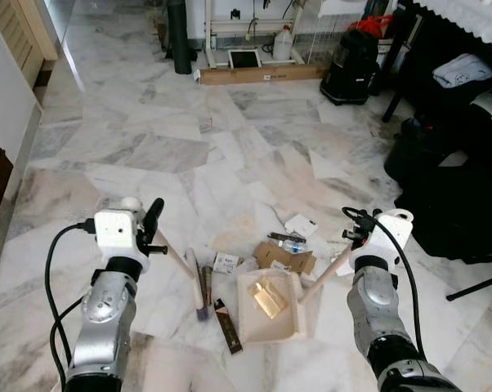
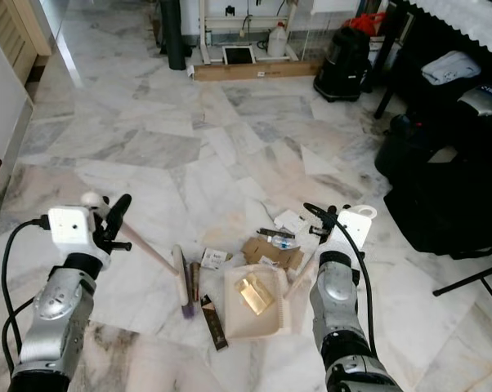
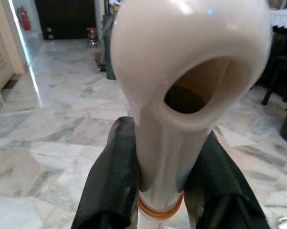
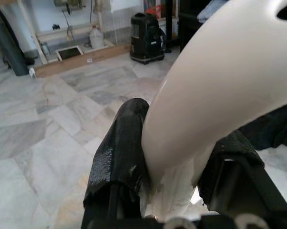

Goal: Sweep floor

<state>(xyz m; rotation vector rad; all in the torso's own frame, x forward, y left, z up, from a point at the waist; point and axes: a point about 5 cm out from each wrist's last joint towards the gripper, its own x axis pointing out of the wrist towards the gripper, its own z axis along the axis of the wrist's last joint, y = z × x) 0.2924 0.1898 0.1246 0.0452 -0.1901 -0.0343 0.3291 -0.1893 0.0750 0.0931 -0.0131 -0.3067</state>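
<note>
My left gripper (image 3: 165, 191) is shut on the cream handle top (image 3: 181, 62) of a small broom, whose brush head (image 1: 200, 287) rests on the marble floor. My right gripper (image 4: 174, 176) is shut on the cream handle (image 1: 332, 265) of a dustpan (image 1: 288, 322) lying flat on the floor between my arms. A gold wrapper (image 1: 268, 297) lies inside the pan. Litter lies around it: a brown cardboard piece (image 1: 285, 258), a white paper (image 1: 301, 224), a small white box (image 1: 225, 262) and a dark brown bar (image 1: 228, 325).
Black bags and furniture (image 1: 458, 188) crowd the right side, with a stand leg (image 1: 475, 287) on the floor. A black vacuum (image 1: 351, 65), a long cardboard box (image 1: 262, 75) and a white jug (image 1: 283, 42) stand at the back. A wall (image 1: 5, 122) runs along the left.
</note>
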